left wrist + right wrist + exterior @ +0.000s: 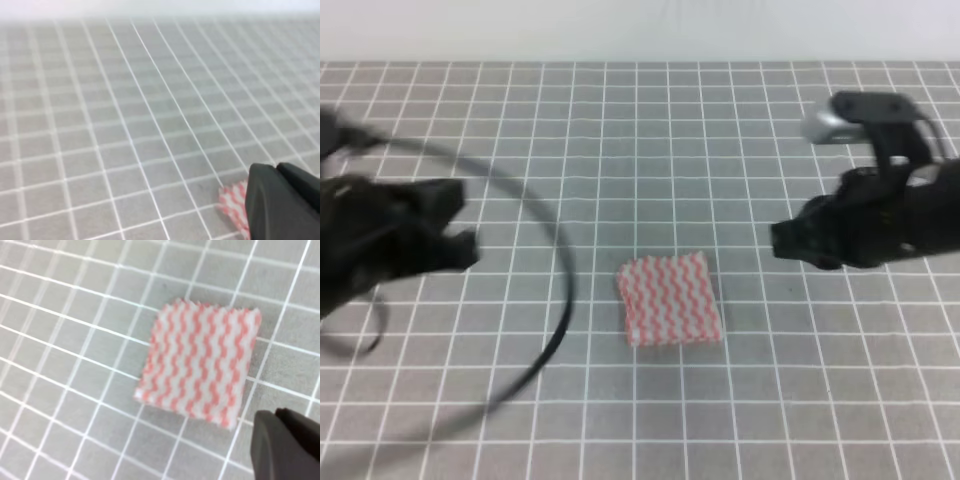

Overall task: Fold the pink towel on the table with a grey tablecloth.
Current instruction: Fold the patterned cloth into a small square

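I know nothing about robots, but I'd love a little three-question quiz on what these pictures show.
1. True or false: the left gripper is touching the pink towel.
2. The towel lies: A) hanging off the table edge B) flat on the grey gridded tablecloth C) inside a basket.
3. Fill in: the towel's stripes are pink and ____.

Key: 1. False; both it and the right gripper are off to the towel's sides. 2. B. 3. White.

High view and both wrist cameras share the pink towel.
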Tool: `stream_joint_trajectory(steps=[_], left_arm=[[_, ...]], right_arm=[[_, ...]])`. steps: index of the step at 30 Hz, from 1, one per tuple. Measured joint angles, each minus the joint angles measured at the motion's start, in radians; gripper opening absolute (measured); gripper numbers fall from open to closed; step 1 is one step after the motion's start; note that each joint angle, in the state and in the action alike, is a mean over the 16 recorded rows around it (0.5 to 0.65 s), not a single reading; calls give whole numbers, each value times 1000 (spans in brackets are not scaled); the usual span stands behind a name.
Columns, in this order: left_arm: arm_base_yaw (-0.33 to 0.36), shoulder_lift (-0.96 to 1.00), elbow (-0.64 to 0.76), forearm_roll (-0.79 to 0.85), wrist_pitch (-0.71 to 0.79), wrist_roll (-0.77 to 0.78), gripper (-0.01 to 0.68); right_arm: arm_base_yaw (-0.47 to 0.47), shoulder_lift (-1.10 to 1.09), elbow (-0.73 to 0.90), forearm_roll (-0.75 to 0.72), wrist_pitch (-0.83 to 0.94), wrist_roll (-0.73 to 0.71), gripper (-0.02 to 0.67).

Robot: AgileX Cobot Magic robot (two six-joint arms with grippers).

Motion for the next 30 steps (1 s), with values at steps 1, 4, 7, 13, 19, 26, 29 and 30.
stream_joint_trajectory(steps=[1, 4, 7, 13, 19, 26, 29, 30], left_arm=[[0, -58, 38, -4, -19, 1, -2], [0, -233, 150, -16, -72, 1, -2], [0, -390, 246, -23, -105, 3, -2], [0, -608, 374, -27, -106, 6, -2], [0, -704, 453, -34, -94, 9, -2], [0, -760, 548, -55, -117, 14, -2], [0, -785, 599, -65, -142, 17, -2], [0, -792, 617, -68, -151, 19, -2]], right_arm=[[0, -39, 22, -1, -5, 1, -15], [0, -150, 88, -3, -15, 3, -15], [0, -260, 150, -6, -21, 7, -15], [0, -458, 261, -14, -18, 19, -15], [0, -655, 377, -29, -50, 29, -15], [-1, -888, 532, -42, -179, -6, -15], [-1, -971, 598, -41, -246, -26, -15], [-1, -993, 616, -39, -263, -32, -15]])
